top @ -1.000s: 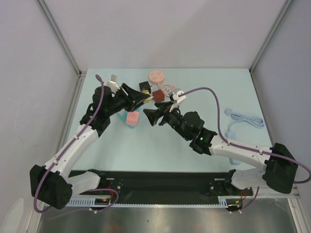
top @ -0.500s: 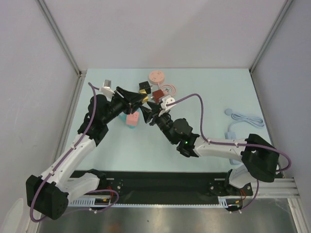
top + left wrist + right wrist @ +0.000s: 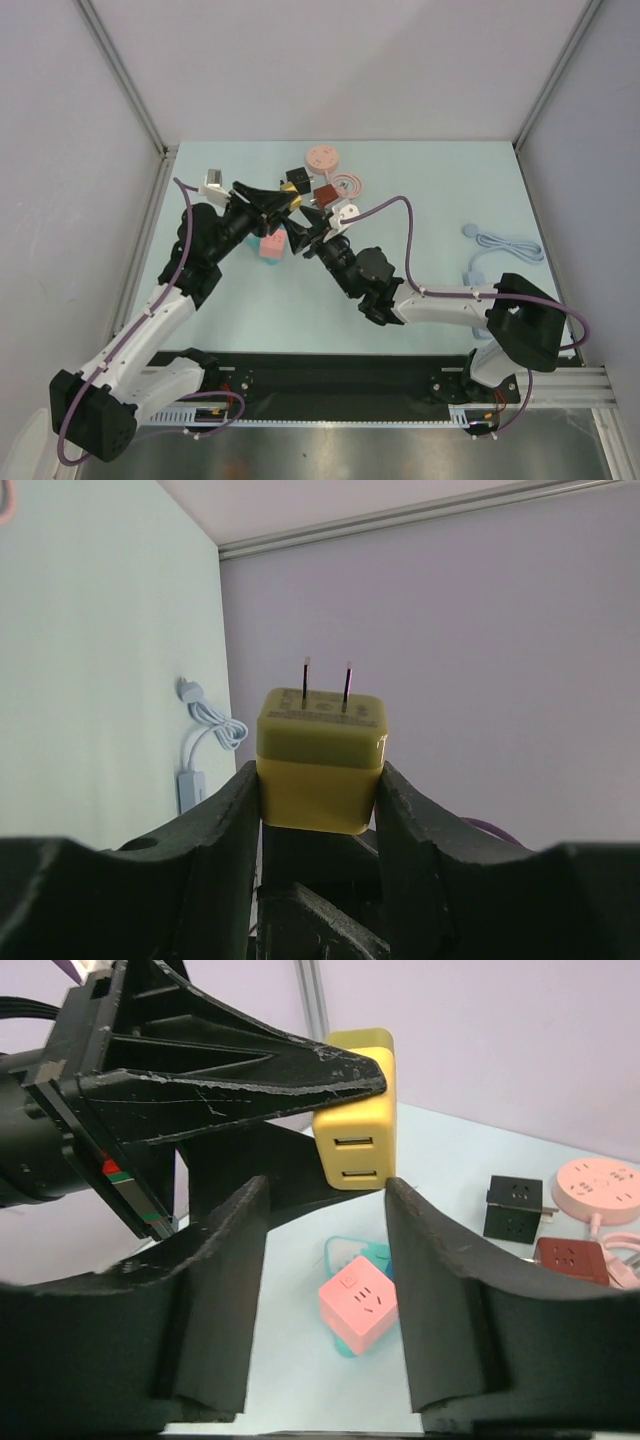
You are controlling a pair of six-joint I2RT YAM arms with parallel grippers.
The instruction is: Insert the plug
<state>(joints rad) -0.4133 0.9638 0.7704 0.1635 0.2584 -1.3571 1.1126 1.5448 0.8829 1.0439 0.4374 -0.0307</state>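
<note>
Not inserted yet. The yellow plug is up in the air, clamped between the fingers of the left tool, above the middle of the tabletop. Its 2 prongs are bare and point away from the tool, with nothing on them.

The right tool faces the plug with its fingers spread. The plug sits just at its tips, its right corner close to the right finger, and I cannot tell whether they touch. It holds nothing.

Possible sockets all lie on the tabletop:
- pink cube, near the plug and below it
- black cube
- brown cube
- round pink socket, farther off

None has the plug in it, and I cannot tell which is the target. A white cable lies well apart at the right.

Done: plug picked up and held. Left, by my judgement: get a socket mated to the prongs and push it home.

Writing: small print on the plug's prong face, too small to read. There are 2 USB ports on one side, and no brand is readable. The pink cube shows slot holes only.
</note>
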